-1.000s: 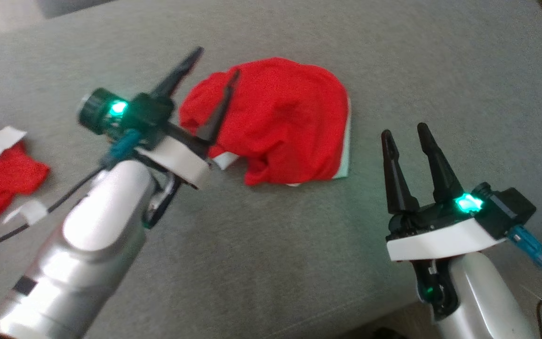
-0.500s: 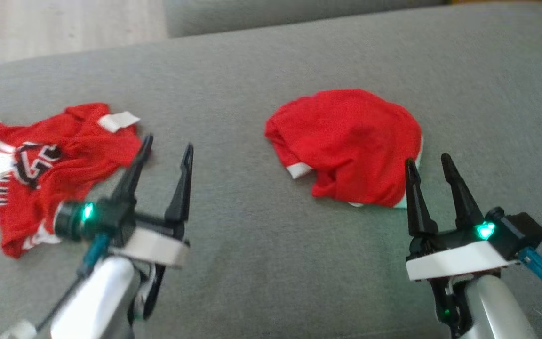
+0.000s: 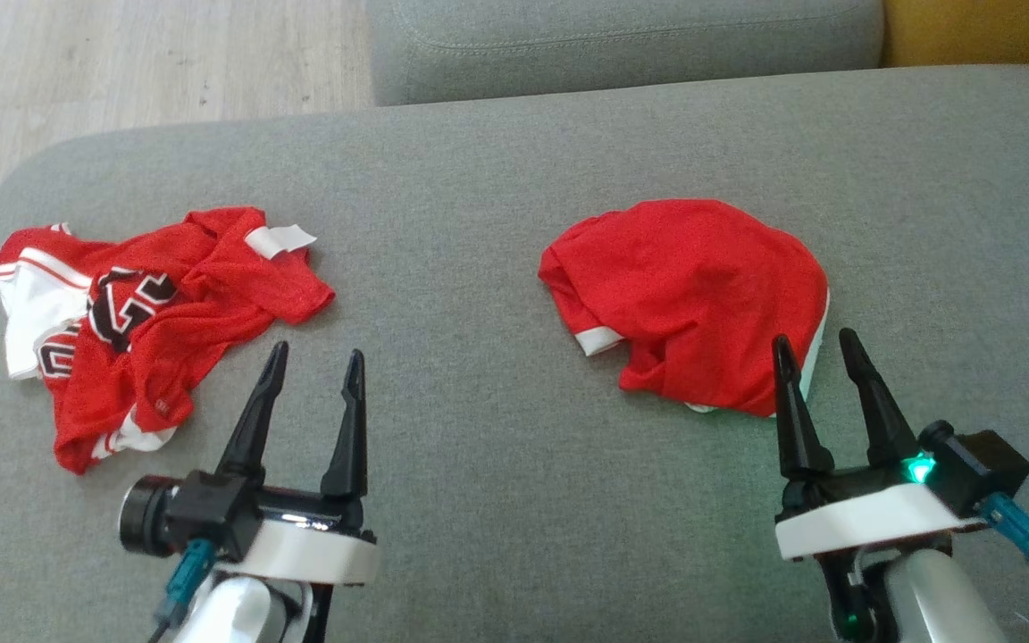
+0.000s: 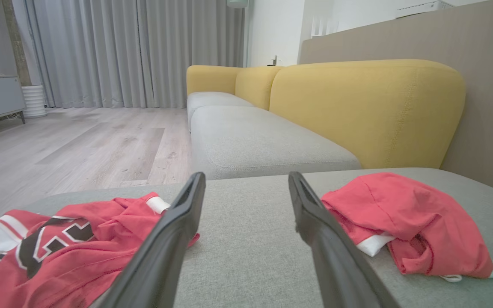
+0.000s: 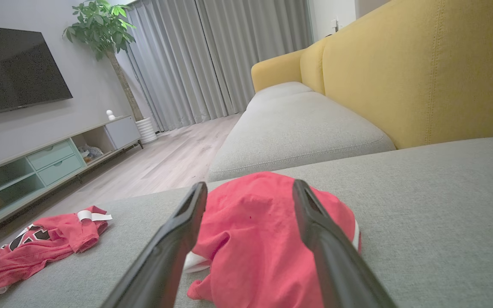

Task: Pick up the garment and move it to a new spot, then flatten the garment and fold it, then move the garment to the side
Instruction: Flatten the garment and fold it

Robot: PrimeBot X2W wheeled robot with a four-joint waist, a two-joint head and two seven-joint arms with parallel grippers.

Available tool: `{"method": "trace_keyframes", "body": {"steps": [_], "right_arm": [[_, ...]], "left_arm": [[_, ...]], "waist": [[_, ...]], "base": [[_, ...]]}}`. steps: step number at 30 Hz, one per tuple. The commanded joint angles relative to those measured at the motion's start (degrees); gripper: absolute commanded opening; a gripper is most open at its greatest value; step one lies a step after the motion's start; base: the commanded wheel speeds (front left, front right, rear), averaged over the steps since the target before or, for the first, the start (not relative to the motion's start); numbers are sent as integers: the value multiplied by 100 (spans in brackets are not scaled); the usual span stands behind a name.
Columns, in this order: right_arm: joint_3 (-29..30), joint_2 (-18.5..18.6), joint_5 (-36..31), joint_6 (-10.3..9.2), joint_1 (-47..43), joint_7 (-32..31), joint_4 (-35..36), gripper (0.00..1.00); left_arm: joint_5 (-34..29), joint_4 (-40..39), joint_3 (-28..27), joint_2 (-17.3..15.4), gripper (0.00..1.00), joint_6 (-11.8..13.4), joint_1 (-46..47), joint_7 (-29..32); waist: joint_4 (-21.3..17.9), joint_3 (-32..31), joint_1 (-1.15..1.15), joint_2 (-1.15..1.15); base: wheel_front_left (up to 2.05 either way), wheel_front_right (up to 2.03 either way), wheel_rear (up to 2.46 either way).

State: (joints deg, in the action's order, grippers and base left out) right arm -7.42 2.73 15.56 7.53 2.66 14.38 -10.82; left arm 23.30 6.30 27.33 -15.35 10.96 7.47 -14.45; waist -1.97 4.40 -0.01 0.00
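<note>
Grey sofa cushion (image 3: 497,179) carries everything. Crumpled red jersey (image 3: 211,286) lies at the left. A folded red bundle (image 3: 702,295), which I take for the task's garment, sits at the right, well apart from it. Left claw (image 3: 316,353) and right claw (image 3: 814,339) hover near side, jaws spread, empty. Bundle looks light, limp, mesh-like; I expect it to drape and slide. Best hold, I judge: the raised fold by its white tab (image 3: 280,239).

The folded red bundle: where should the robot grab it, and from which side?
On the bundle, likely the bunched red corner nearest the open right gripper, coming from above: its raised folds give cloth to pinch.
</note>
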Motion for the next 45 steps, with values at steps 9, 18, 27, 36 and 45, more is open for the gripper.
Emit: {"method": "trace_keyframes", "body": {"steps": [9, 18, 27, 36, 45], "right_arm": [[292, 15, -83, -4, 343, 62, -200, 100], [808, 15, 75, -4, 1544, 35, -1610, 100], [1375, 15, 107, -4, 2709, 58, -3277, 100], [1173, 15, 206, -4, 2921, 61, -3421, 0], [1835, 15, -607, -4, 3238, 62, -2734, 0]], "left_arm": [[-275, -49, -486, 172, 100, -356, 171, -54], [-434, 139, -488, 376, 100, -623, 480, -54], [-633, 349, -598, 599, 100, -886, 753, -54], [-795, 452, -758, 680, 100, -998, 798, -54], [-871, 462, -952, 889, 100, -1021, 608, -54]], "waist": [[-9, 193, 1, 0], [173, 753, 1, 0], [421, 1064, 1, 0], [439, 1024, 1, 0], [473, 527, 1, 0]], "base": [[0, 0, 0], [0, 0, 0], [0, 0, 0], [0, 0, 0], [0, 0, 0]]}}
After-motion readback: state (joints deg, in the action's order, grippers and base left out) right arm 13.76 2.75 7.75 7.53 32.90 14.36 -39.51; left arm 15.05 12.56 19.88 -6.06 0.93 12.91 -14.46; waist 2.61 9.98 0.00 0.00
